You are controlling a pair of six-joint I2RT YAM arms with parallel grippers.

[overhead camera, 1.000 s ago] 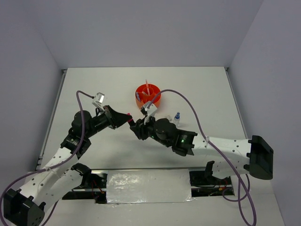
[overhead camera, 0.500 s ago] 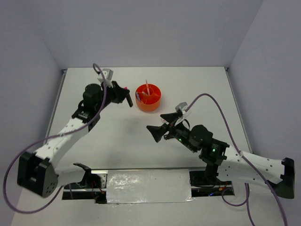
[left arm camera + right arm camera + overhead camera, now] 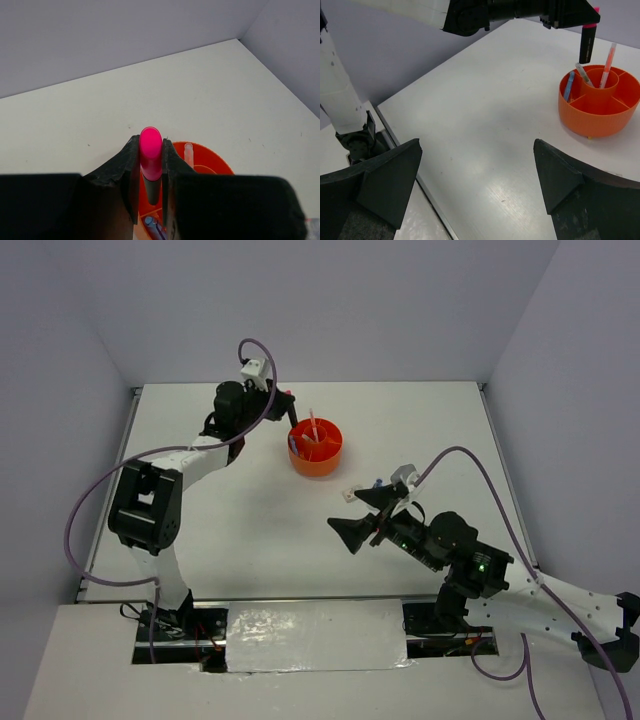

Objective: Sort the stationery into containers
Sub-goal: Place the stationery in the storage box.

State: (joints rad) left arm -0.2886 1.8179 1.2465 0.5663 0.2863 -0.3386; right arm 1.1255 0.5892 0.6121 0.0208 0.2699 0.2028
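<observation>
**Pink-capped highlighter over the tub, ready to drop**

Starting left of the tub: my left gripper [image 3: 150, 145] is clamped on the black highlighter [image 3: 586, 42]. It grips the pink cap, and the barrel hangs upright. The barrel's lower end sits just above the left part of the orange tub [image 3: 315, 465], over the compartments beside the central cup. It is not yet inside, and I cannot say for sure which compartment lies under it.

In the tub itself, a pink pen [image 3: 606, 65] stands in the central cup. A grey pen [image 3: 582, 70] leans there too, and a blue stick [image 3: 568, 85] leans in a compartment on the tub's left side.

On the near right of the tub, well apart from it, my right gripper [image 3: 352, 514] hangs above the table [image 3: 220, 520] with its jaws spread wide and nothing in them. Close by it lie a small white eraser [image 3: 347, 495] and, a little further right, a tiny blue-capped bottle [image 3: 378, 483].

I judge the step in hand to be placing the highlighter. The next move calls for a short, straight descent so the tip clears the rim and misses the grey pen. Only then should the left jaws part, with the barrel well inside a compartment. After that, my right gripper is well placed to go for the eraser or the bottle.
</observation>
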